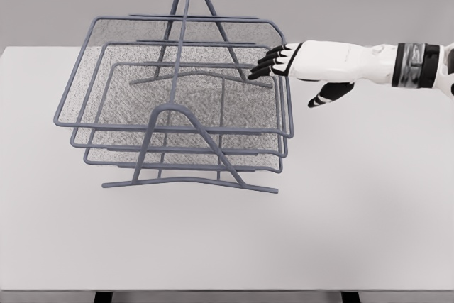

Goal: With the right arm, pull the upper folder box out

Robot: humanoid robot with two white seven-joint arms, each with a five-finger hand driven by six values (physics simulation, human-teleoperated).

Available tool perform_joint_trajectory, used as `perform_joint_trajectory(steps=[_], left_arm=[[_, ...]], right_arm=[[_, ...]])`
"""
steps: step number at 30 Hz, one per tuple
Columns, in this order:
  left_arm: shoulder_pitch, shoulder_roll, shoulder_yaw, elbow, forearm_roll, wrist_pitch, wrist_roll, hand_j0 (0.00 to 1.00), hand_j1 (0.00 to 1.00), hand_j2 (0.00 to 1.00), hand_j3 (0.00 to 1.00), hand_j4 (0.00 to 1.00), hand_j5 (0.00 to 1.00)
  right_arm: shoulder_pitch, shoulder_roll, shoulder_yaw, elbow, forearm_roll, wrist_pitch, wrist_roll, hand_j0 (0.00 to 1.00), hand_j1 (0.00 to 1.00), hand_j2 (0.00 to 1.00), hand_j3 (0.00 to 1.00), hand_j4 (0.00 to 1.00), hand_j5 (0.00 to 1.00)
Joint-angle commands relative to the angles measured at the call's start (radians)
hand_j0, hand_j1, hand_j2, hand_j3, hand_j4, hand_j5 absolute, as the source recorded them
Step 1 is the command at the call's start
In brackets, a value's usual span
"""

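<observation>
You've got a white desk (355, 218) filling most of the head view, grey wall behind it. On it, left of centre, stands a grey wire rack (186, 175) w/ three mesh trays stacked, held by A-shaped end frames front and back. The upper folder box (177, 83) is the top tray in that rack; its right rim runs along the rack's right side, and it looks skewed a bit relative to the two trays under it. Your right arm (383, 63) comes in from the right edge, roughly level, at the rack's upper right corner. The right hand (284, 62) is white w/ black fingertips (264, 67); the fingers reach out straight and loosely together, pointing left, tips past the upper box's right rim, over its inside, the wire beneath the hand, though you can't tell contact for sure. The thumb (328, 94) hangs down, apart from the fingers, just right of the rack. Nothing is pinched between thumb and fingers.
</observation>
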Motion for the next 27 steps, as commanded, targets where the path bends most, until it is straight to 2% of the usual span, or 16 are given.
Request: perform_joint_trajectory(steps=[1, 13, 14, 17, 20, 22, 25, 27], left_arm=[[0.0, 0.0, 0.0, 0.0, 0.0, 0.0, 0.0, 1.0, 1.0, 1.0, 1.0, 1.0, 1.0], [0.0, 0.0, 0.0, 0.0, 0.0, 0.0, 0.0, 1.0, 1.0, 1.0, 1.0, 1.0, 1.0], [0.0, 0.0, 0.0, 0.0, -0.001, 0.0, 0.0, 1.0, 1.0, 1.0, 1.0, 1.0, 1.0], [0.0, 0.0, 0.0, 0.0, 0.0, 0.0, 0.0, 1.0, 1.0, 1.0, 1.0, 1.0, 1.0], [0.0, 0.0, 0.0, 0.0, 0.0, 0.0, 0.0, 1.0, 1.0, 1.0, 1.0, 1.0, 1.0], [0.0, 0.0, 0.0, 0.0, 0.0, 0.0, -0.001, 1.0, 1.0, 1.0, 1.0, 1.0, 1.0], [0.0, 0.0, 0.0, 0.0, -0.001, 0.0, -0.001, 1.0, 1.0, 1.0, 1.0, 1.0, 1.0], [0.0, 0.0, 0.0, 0.0, 0.0, 0.0, 0.0, 1.0, 1.0, 1.0, 1.0, 1.0, 1.0]], right_arm=[[0.002, -0.001, 0.0, 0.002, -0.006, 0.003, -0.001, 1.0, 1.0, 1.0, 1.0, 1.0, 1.0], [0.095, -0.003, -0.001, -0.001, 0.049, 0.003, -0.001, 1.0, 1.0, 1.0, 1.0, 1.0, 1.0], [0.091, -0.016, -0.007, -0.002, 0.049, 0.003, -0.001, 1.0, 1.0, 1.0, 1.0, 1.0, 1.0], [0.091, -0.122, -0.03, -0.007, 0.048, 0.003, -0.001, 1.0, 1.0, 1.0, 1.0, 1.0, 1.0], [0.098, -0.174, -0.041, -0.005, 0.046, 0.003, -0.001, 1.0, 1.0, 1.0, 1.0, 1.0, 1.0], [0.123, -0.213, -0.044, -0.005, 0.046, 0.003, -0.001, 1.0, 1.0, 1.0, 1.0, 1.0, 1.0], [0.181, -0.256, -0.099, -0.001, 0.046, 0.003, -0.001, 1.0, 1.0, 1.0, 1.0, 1.0, 1.0], [0.193, -0.322, -0.122, -0.002, 0.046, 0.003, -0.001, 1.0, 1.0, 1.0, 1.0, 1.0, 1.0]])
